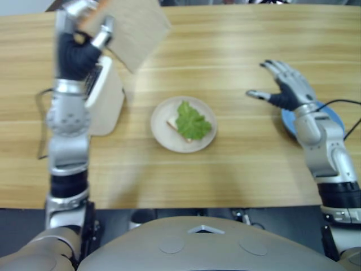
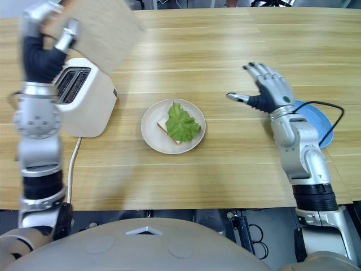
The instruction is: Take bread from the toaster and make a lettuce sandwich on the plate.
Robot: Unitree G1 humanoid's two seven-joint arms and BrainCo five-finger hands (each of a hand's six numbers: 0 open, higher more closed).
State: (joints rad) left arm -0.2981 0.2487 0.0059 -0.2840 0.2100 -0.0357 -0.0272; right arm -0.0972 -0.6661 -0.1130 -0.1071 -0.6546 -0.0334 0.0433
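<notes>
The left hand is up high, over the toaster. Its fingers are closed on one edge of a slice of bread. The slice sticks out from the hand toward the middle of the worktop, and it is tilted. I think it is held high so it can get clear of the toaster and go across to the plate.

The plate sits in the middle of the worktop, just beside the toaster. On it lies another slice of bread with a green lettuce leaf on top. The leaf covers most of that slice. So the bottom part of the sandwich looks ready, and the held slice is likely the top part.

The held slice is above the plate and off to the robot's left, not over it yet. It has to go right and down to land on the lettuce leaf.

The right hand is spread wide and holds nothing. It hovers over the worktop to the right of the plate, well apart from it, so it is out of the way. A blue plate lies under its wrist.
</notes>
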